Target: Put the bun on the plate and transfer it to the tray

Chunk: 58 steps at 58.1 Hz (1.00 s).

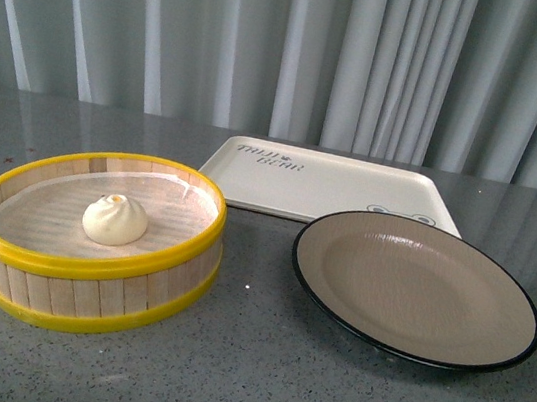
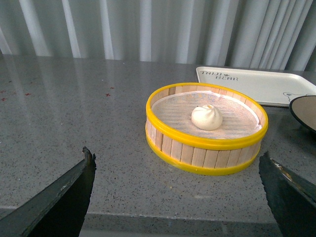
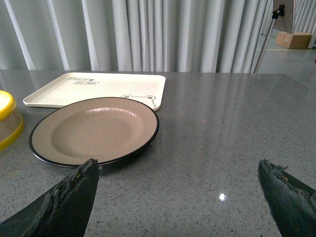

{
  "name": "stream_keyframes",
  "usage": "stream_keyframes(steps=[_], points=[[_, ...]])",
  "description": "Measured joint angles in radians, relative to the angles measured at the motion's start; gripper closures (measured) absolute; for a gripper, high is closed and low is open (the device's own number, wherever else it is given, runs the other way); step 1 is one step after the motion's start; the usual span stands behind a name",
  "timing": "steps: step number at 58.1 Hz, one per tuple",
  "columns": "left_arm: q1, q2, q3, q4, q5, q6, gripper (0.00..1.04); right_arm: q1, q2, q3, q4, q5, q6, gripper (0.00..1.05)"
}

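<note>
The cream-white bun (image 1: 115, 219) (image 2: 207, 117) sits inside a yellow-rimmed wooden steamer basket (image 1: 52, 295) (image 2: 197, 157) at the left of the table. The empty taupe plate (image 1: 418, 284) (image 3: 94, 129) with its black rim lies to the right of the basket. Behind it lies the cream-white tray (image 1: 322, 184) (image 3: 94, 89) (image 2: 256, 84), empty, with dark lettering. My left gripper (image 2: 177, 160) is open, back from the basket near the table's front edge. My right gripper (image 3: 177, 170) is open over bare table, beside the plate. Neither gripper shows in the front view.
The grey speckled tabletop (image 1: 252, 381) runs to a grey pleated curtain (image 1: 292, 43) at the back. A stand and a cardboard box (image 3: 292, 39) are visible beyond the table in the right wrist view. The plate's edge overlaps the tray's near corner.
</note>
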Motion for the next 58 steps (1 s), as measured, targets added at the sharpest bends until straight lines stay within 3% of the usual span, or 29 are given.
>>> stream_keyframes(steps=[53,58], points=[[0.0,0.0,0.0,0.0,0.0,0.0,0.07,0.0,0.0,0.0,0.0,0.0,0.0,0.08],[0.005,0.118,0.055,-0.12,0.08,-0.116,0.07,0.0,0.0,0.0,0.0,0.0,0.0,0.08]])
